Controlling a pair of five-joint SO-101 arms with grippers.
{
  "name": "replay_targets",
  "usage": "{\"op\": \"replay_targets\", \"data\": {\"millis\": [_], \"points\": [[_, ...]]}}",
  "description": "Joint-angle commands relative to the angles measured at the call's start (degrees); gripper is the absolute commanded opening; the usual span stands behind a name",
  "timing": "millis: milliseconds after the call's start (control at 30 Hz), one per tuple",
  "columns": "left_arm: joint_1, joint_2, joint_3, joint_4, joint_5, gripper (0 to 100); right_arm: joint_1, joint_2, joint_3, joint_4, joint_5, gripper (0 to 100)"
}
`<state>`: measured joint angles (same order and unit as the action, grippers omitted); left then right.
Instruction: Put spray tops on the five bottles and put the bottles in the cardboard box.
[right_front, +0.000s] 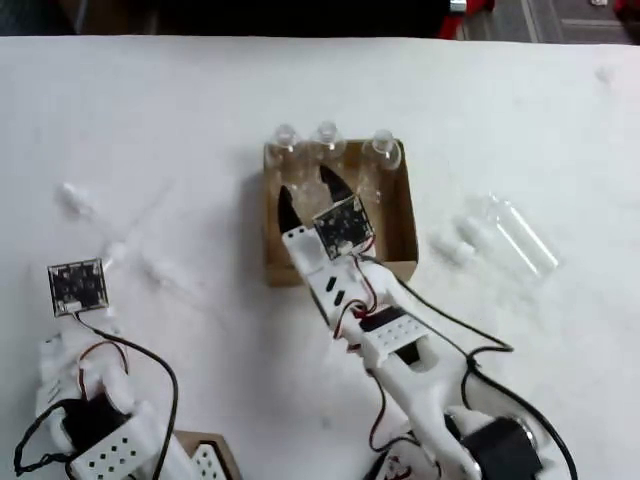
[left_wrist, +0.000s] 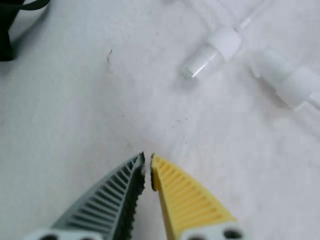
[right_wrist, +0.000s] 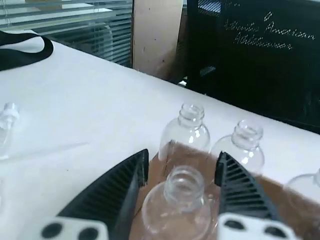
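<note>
Over the cardboard box (right_front: 408, 220), the right gripper (right_front: 307, 187) gapes around a capless bottle (right_wrist: 177, 200). Probably light, slippery; grip its neck.

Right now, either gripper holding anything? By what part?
Nothing: left gripper shut, empty; right gripper open, fingers either side of a bottle neck in the cardboard box, not clamped.

Free room and obstructions on the bench (right_front: 200, 100).
The far side of the cardboard box (right_front: 271, 235) is occupied by a row of upright bottles (right_front: 326, 135). Its near part is taken up by the right tool (right_front: 305, 195), whose spread fingers flank a further bottle (right_wrist: 182, 200) without visible contact. Unobstructed surface is found beyond the box and directly beneath the left tool (left_wrist: 147, 160), whose fingers are drawn together. Passage at either side is hindered by scattered spray tops (right_front: 110, 250) and, on the right arm's side, by a lying bottle (right_front: 520, 235).
</note>
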<state>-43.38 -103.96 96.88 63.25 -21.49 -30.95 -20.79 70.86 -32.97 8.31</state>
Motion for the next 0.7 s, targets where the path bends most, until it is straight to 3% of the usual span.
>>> {"op": "replay_targets", "data": {"millis": [0,133,400,567,667], "points": [[0.7,-0.6,-0.2,0.1,-0.1,3,0.7,-10.8,-0.4,5.1,0.5,19.5],[0.7,-0.6,-0.2,0.1,-0.1,3,4.8,-25.3,-0.8,14.1,0.4,19.5],[0.7,-0.6,-0.2,0.1,-0.1,3,25.2,-54.6,-9.4,55.2,1.0,19.4],[0.7,-0.6,-0.2,0.1,-0.1,3,42.8,-64.4,-9.7,62.8,1.1,19.4],[0.7,-0.6,-0.2,0.1,-0.1,3,46.5,-65.2,-9.7,65.5,1.1,19.4]]}}
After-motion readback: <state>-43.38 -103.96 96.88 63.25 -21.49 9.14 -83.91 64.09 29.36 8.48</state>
